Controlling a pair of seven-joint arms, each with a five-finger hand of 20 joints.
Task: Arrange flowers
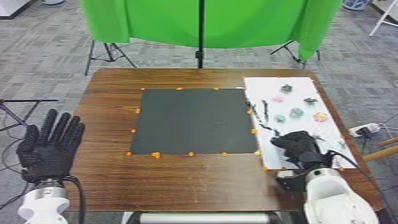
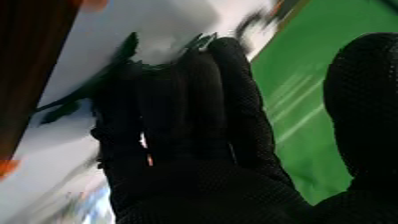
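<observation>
In the head view, my right hand (image 1: 300,145) is over the near part of the white sheet (image 1: 329,150), at the lower end of a dark leafy stem (image 1: 258,115). Several small flower heads lie farther up the sheet, among them an orange one (image 1: 320,117), a green one (image 1: 297,112) and a pink one (image 1: 278,99). In the right wrist view, my right hand (image 2: 191,120) has partly curled fingers with the thumb well apart; a dark green leafy stem (image 2: 89,90) lies beside and partly behind them. My left hand (image 1: 51,147) is open at the table's left edge.
A dark grey mat (image 1: 194,120) lies mid-table on the brown wooden table (image 1: 107,175), with small orange pieces around its border. A green cloth (image 1: 240,25) hangs on stands beyond the far edge.
</observation>
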